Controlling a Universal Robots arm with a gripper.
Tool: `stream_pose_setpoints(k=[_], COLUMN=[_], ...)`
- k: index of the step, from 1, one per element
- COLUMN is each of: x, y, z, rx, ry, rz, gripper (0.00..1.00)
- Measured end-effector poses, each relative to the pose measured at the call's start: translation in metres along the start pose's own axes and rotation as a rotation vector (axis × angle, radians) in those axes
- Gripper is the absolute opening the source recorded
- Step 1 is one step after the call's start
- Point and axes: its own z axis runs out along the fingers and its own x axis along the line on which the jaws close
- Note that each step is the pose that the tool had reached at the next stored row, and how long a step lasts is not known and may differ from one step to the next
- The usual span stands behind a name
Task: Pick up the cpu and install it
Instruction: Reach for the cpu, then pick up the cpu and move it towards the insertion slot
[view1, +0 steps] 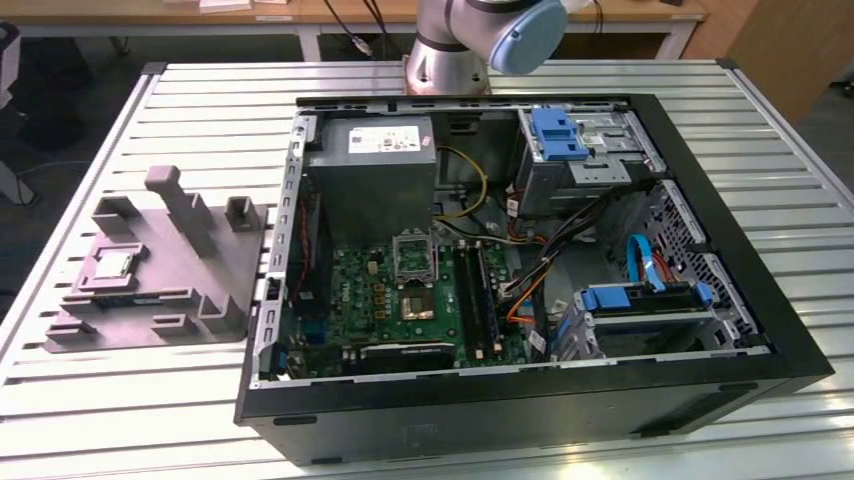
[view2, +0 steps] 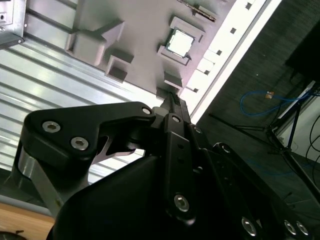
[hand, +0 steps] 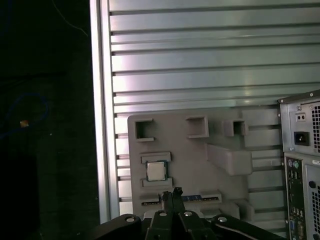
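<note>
The cpu is a small silvery square lying flat in a recess of the grey plastic fixture on the exterior view's left. Both wrist views look down on the cpu and the fixture from well above. My gripper hangs over the fixture's edge near the cpu, its black fingers closed together with nothing between them. The silver socket frame sits on the green motherboard inside the open computer case.
The case stands on a slatted aluminium table, with a grey power supply, blue-tabbed drive bays and loose cables inside. The case's rear panel lies beside the fixture. The table edge borders dark floor.
</note>
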Motion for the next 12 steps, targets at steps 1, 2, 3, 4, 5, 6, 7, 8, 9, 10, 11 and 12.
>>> stream_pose_setpoints(k=[1,2,3,4,5,6,7,8,9,10,11,12], x=[0.002,0.004,0.0052,0.0056,0.0055,0.0056,0.0056,0.0056,0.0056,0.0056,0.0056,0.0056], y=[-0.0002,-0.0004,-0.0005,-0.0005,-0.0005,-0.0005,-0.0005,-0.0005,-0.0005,-0.0005,-0.0005,-0.0005], z=[0.0002,0.0004,0.0005,0.0005,0.0005,0.0005,0.0005,0.0005,0.0005,0.0005,0.0005,0.0005], rx=[0.0001,0.0,0.0001,0.0,0.0,0.0,0.0001,0.0001,0.0001,0.0001,0.0001,0.0001], ry=[0.0004,0.0006,0.0007,0.0007,0.0007,0.0006,0.0006,0.0006,0.0006,0.0006,0.0006,0.0006], rz=[0.0,0.0,0.0,0.0,0.0,0.001,0.002,0.002,0.003,0.003,0.003,0.003], gripper=[0.11,0.11,0.11,0.11,0.11,0.11,0.11,0.11,0.11,0.11,0.11,0.11])
